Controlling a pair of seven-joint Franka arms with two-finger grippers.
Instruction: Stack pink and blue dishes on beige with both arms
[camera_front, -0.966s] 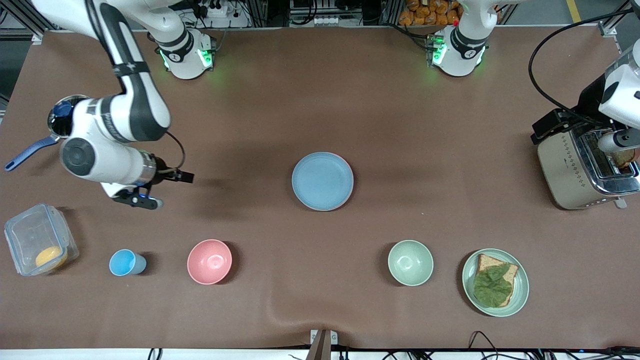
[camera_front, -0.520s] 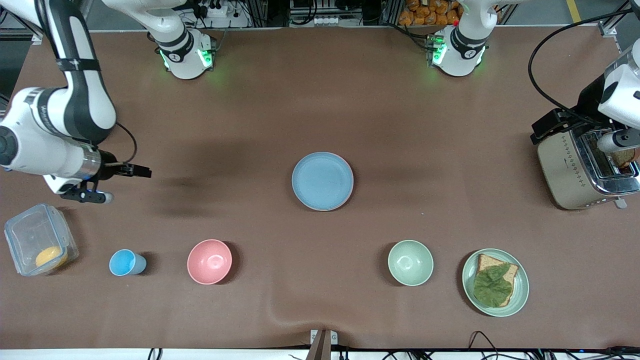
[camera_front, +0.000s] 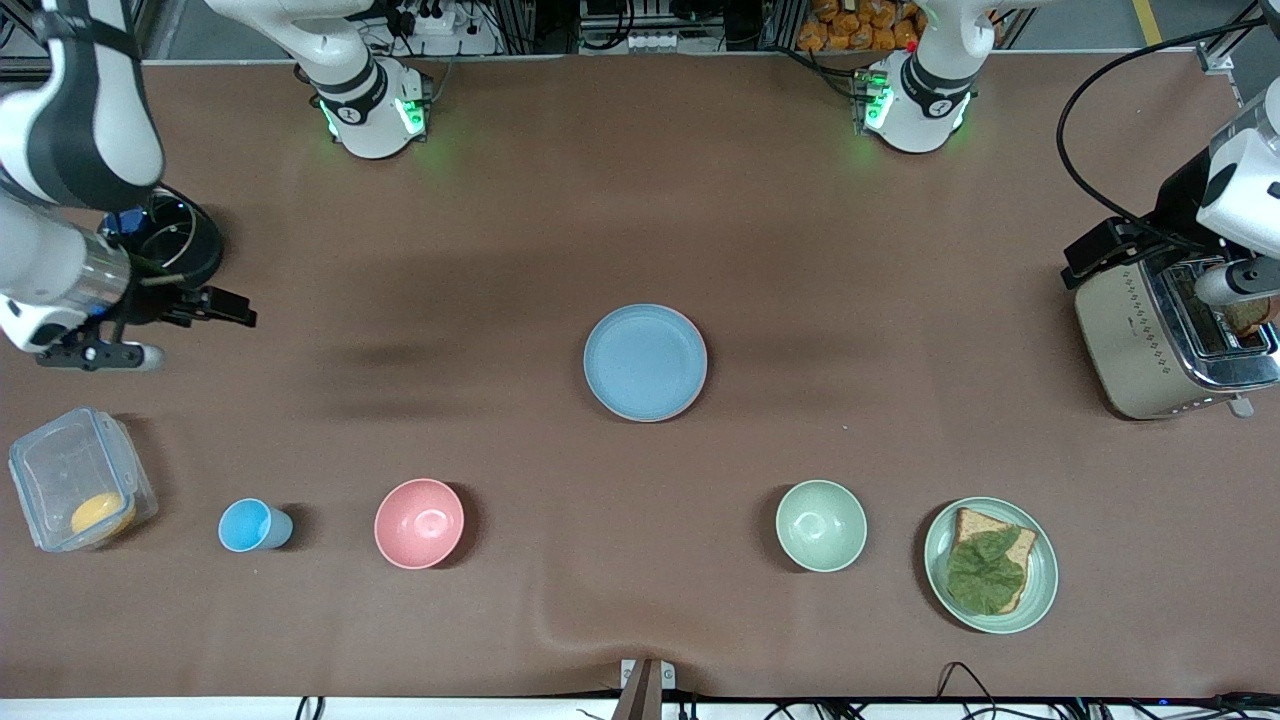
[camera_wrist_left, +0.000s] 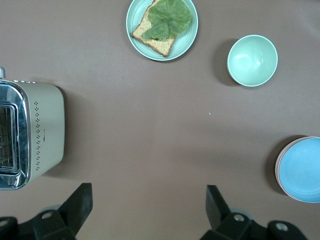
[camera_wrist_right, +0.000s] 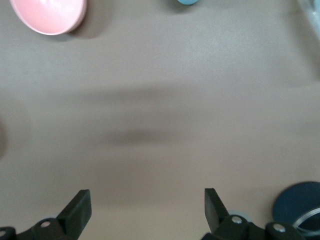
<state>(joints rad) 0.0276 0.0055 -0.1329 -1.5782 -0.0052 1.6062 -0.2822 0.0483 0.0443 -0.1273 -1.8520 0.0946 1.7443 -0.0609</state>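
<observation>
I am seeing the blue plate (camera_front: 645, 361) lying on top of the pink plate (camera_wrist_left: 276, 170) near the table's (camera_front: 640, 200) middle, the beige one hidden, so stacking seems finished, and I am keeping my left gripper (camera_wrist_left: 146, 207) over the toaster (camera_front: 1160, 340) and my right gripper (camera_wrist_right: 146, 210) near its table edge, both open and empty.

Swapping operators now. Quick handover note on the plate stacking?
Right gripper: open, empty, up over the right arm's end of the table.
Left gripper: open, empty, up over the table by the toaster.
Blue plate tops the stack mid-table; a pink plate rim shows under it. In the left wrist view a paler rim shows lower still, but I cannot confirm it is the beige plate.
Done: stack looks built.
Left: likely nothing; check the stack.
</observation>
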